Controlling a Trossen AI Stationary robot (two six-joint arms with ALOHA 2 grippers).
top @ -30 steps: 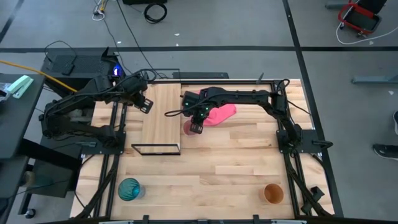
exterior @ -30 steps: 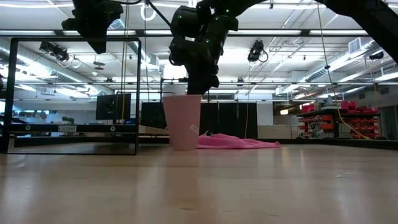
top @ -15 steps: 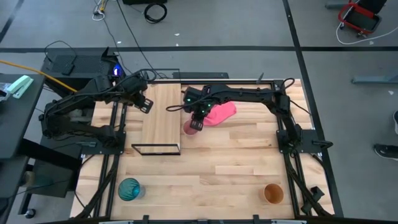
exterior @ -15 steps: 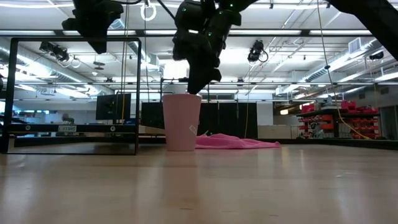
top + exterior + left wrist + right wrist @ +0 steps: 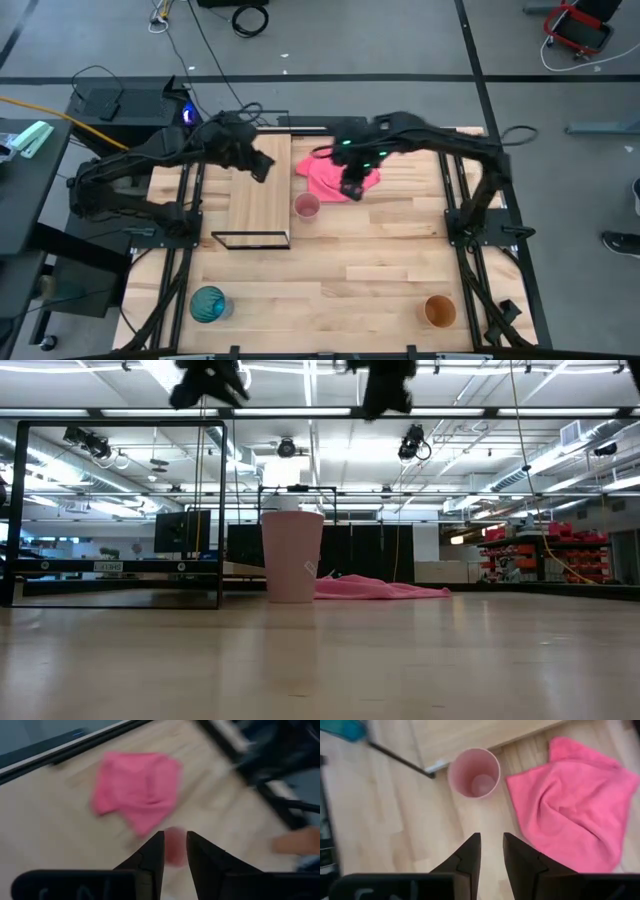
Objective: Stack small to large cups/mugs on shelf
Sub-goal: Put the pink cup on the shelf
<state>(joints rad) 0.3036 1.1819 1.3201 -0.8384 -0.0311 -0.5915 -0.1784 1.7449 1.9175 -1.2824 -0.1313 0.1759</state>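
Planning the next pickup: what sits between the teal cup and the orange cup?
Nothing: the high view shows bare tabletop between the teal cup and orange cup.

Pink cup [image 5: 306,206] open from above; shelf [image 5: 257,190] and cloth [image 5: 338,178] flank it.

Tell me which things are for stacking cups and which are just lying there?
For the job: pink cup, orange-brown cup, teal cup, shelf.

Just lying there: pink cloth.
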